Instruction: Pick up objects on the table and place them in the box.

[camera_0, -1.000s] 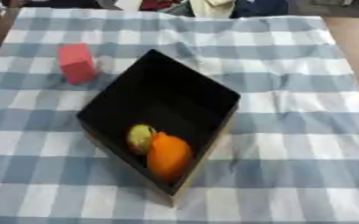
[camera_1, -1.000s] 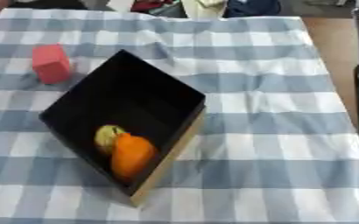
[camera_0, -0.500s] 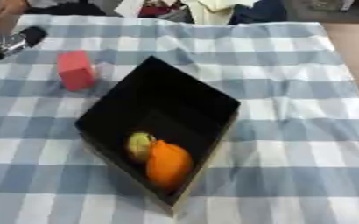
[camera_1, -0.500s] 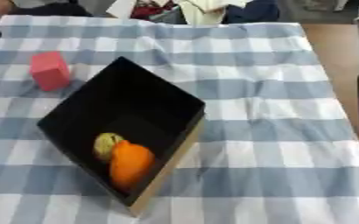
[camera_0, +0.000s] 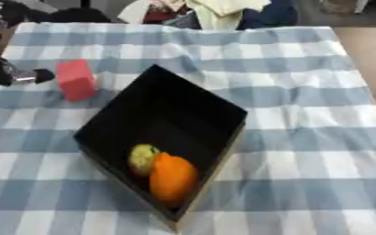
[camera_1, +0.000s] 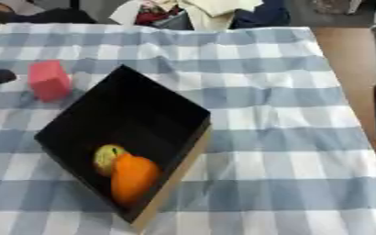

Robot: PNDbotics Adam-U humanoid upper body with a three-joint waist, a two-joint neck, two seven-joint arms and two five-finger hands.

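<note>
Red block (camera_0: 76, 80) sits on the checked cloth (camera_0: 303, 114), up at the far left, just off the black box's (camera_0: 193, 103) upper-left side and clear of its rim. Coming in from the left edge is the left hand (camera_0: 14, 75), black with a silver joint, one fingertip (camera_0: 43, 75) pointing straight at the block and stopping just short of it; a sliver of cloth shows between them. Only that outstretched tip and a bit of the dark hand behind it are in shot, so whether the hand is spread or curled, I cannot tell.

Over to the box: it lies turned cornerwise on the cloth, open top facing up, tan cardboard showing along its near-right edge. Down in its near corner, an orange (camera_0: 172, 176) leans against the right wall, and a yellow-green fruit (camera_0: 143, 157) nestles against the orange's left side, touching it.

The blue-and-white cloth covers the table, slightly rumpled beyond the box.
</note>
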